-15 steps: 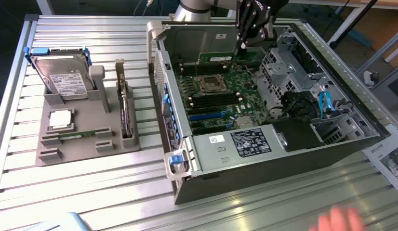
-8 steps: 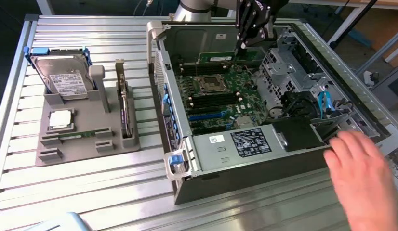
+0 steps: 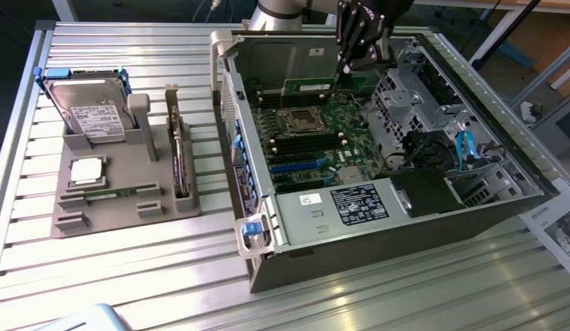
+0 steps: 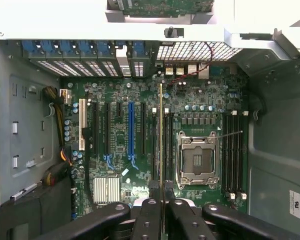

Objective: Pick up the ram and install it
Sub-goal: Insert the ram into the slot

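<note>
The ram (image 3: 310, 86), a slim green stick, hangs inside the open computer case (image 3: 359, 234), above the far end of the motherboard (image 3: 312, 148). My gripper (image 3: 344, 69) comes down from above and is shut on it. In the wrist view the ram (image 4: 161, 130) is seen edge-on as a thin line running out from between my black fingers (image 4: 149, 197). It lies along the dark memory slots (image 4: 155, 145) beside the empty processor socket (image 4: 197, 160). Whether its lower edge touches a slot I cannot tell.
On the exterior view's left, a grey holder (image 3: 128, 200) carries a hard drive (image 3: 92, 110), a square silver processor chip (image 3: 87, 171) and an upright expansion card (image 3: 179, 165). The case walls, a drive cage (image 3: 409, 93) and blue cables (image 3: 464, 148) surround the motherboard.
</note>
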Controlling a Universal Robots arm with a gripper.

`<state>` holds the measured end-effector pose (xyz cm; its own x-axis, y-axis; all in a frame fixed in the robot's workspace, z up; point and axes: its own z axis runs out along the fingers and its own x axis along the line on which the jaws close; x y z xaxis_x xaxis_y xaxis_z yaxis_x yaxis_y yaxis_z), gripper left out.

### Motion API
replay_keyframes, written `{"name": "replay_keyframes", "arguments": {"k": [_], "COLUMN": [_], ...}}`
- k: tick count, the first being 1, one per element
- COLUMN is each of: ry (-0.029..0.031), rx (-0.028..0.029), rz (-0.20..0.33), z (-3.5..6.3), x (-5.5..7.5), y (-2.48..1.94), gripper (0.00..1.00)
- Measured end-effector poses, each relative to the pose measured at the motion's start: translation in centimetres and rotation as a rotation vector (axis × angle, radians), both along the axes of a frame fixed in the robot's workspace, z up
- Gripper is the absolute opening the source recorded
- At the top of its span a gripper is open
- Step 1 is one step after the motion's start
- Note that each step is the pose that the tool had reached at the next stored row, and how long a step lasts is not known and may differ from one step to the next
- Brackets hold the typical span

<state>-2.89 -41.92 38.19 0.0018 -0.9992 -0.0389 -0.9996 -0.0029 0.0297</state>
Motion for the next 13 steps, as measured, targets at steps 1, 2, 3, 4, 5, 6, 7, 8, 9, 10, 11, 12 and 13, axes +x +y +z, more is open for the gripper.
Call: {"name": "replay_keyframes", "arguments": {"k": [1, 2, 3, 4, 5, 6, 7, 8, 9, 10, 11, 12, 13], "ry": [0.0, -0.0001, 0.0, 0.0, 0.0, 0.0, 0.0, 0.0, -0.0001, -0.0001, -0.0001, 0.0, 0.0], "rx": [0.002, 0.0036, 0.0049, 0.0062, 0.0077, 0.0089, 0.0106, 0.012, 0.0136, 0.0146, 0.0154, 0.0162, 0.0169], "rz": [0.0, 0.0, 0.0, 0.0, 0.0, 0.0, 0.0, 0.0, 0.0, 0.0, 0.0, 0.0, 0.0], "z": [-0.18, -0.36, -0.56, -0.74, -0.91, -1.06, -1.26, -1.43, -1.67, -1.85, -1.98, -2.12, -2.25], "x": [0.0, 0.0, 0.0, 0.0, 0.0, 0.0, 0.0, 0.0, 0.0, 0.0, 0.0, 0.0, 0.0], "y": [0.0, 0.0, 0.0, 0.0, 0.0, 0.0, 0.0, 0.0, 0.0, 0.0, 0.0, 0.0, 0.0], "gripper": [0.12, 0.12, 0.12, 0.12, 0.12, 0.12, 0.12, 0.12, 0.12, 0.12, 0.12, 0.12, 0.12]}}
